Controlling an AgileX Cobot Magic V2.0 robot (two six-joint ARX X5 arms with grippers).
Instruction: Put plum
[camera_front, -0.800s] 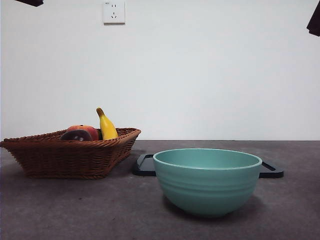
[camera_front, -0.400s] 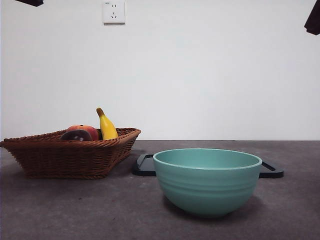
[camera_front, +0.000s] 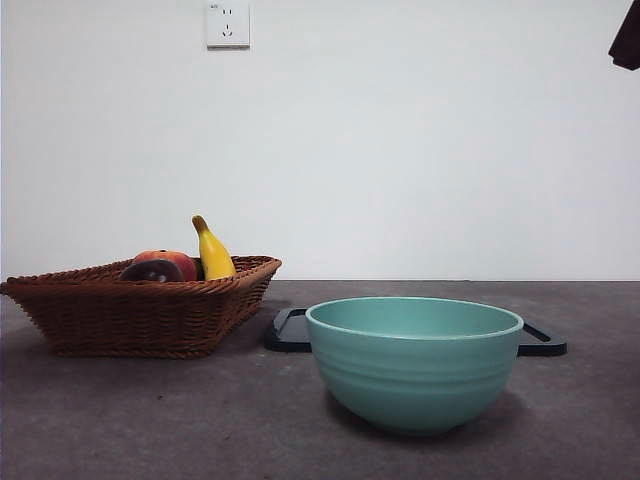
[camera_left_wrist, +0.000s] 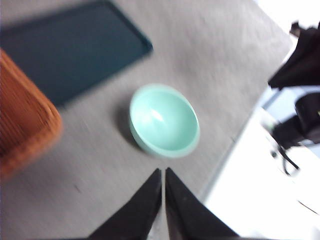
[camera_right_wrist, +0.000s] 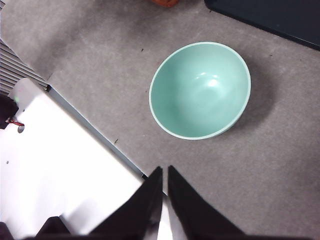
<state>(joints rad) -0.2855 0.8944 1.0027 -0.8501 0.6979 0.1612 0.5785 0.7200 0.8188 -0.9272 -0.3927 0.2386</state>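
Note:
The plum (camera_front: 150, 271), dark maroon, lies in the wicker basket (camera_front: 140, 315) at the left, in front of a red-orange fruit (camera_front: 176, 262) and a yellow banana (camera_front: 214, 254). No wrist view shows the plum. My left gripper (camera_left_wrist: 163, 171) hangs high over the table, shut and holding nothing, with the teal bowl (camera_left_wrist: 164, 120) below it; its picture is blurred. My right gripper (camera_right_wrist: 164, 170) is also shut and holding nothing, high above the table's near edge beside the bowl (camera_right_wrist: 200, 90). Only a black tip (camera_front: 628, 40) shows at the front view's top right corner.
The teal bowl (camera_front: 414, 360) stands near the front at center-right. A flat black tray (camera_front: 290, 332) lies behind it, next to the basket. A corner of the basket (camera_left_wrist: 22, 117) and the tray (camera_left_wrist: 70, 50) show in the left wrist view. The table's edge (camera_right_wrist: 95, 132) runs below the right gripper.
The black tip at the front view's top left corner has gone out of view. The basket, fruit, bowl and tray have not moved.

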